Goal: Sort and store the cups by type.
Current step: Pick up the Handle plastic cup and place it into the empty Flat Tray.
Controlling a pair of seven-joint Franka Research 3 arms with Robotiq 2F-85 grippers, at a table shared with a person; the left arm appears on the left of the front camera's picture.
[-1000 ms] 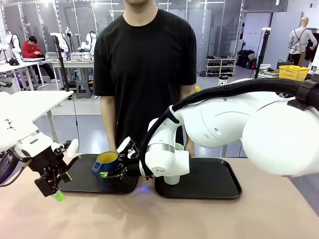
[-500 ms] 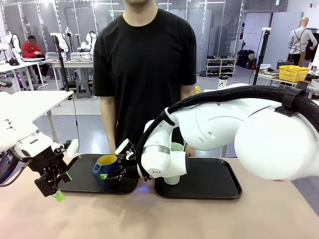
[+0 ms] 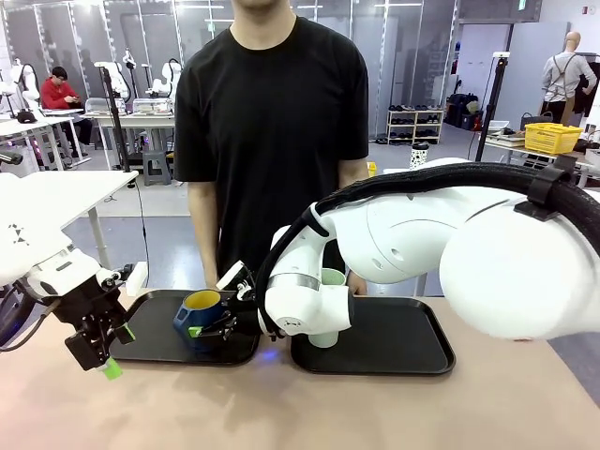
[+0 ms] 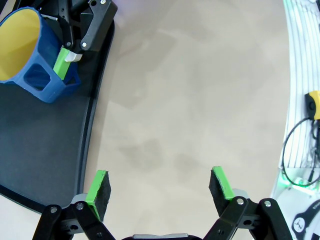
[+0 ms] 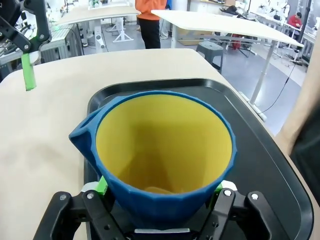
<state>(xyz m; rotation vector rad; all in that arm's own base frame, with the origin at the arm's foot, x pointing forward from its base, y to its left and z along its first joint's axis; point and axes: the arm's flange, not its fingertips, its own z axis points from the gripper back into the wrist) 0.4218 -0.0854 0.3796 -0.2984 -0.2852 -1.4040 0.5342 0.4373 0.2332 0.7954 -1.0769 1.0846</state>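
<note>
The dark-blue mug (image 3: 200, 307) with a yellow inside sits low over the left black tray (image 3: 159, 339), tilted, and my right gripper (image 3: 214, 324) is shut on its sides. From the right wrist the mug (image 5: 165, 150) rises between my green pads (image 5: 101, 186). The pale-green tumbler (image 3: 332, 277) stands on the right tray (image 3: 403, 342), mostly hidden behind my right arm. My left gripper (image 3: 98, 354) hangs open over bare table left of the trays; its view shows the gripper (image 4: 160, 184) open and holding nothing, the mug (image 4: 30, 55) at upper left.
A person in a black shirt (image 3: 272, 122) stands at the far edge behind the trays, arms down. The left tray's edge (image 4: 92, 130) runs beside my left fingers. Bare tabletop (image 3: 300, 412) lies in front of both trays.
My right arm has shifted a little left and lowered the mug slightly toward the left tray. The left arm has stayed still.
</note>
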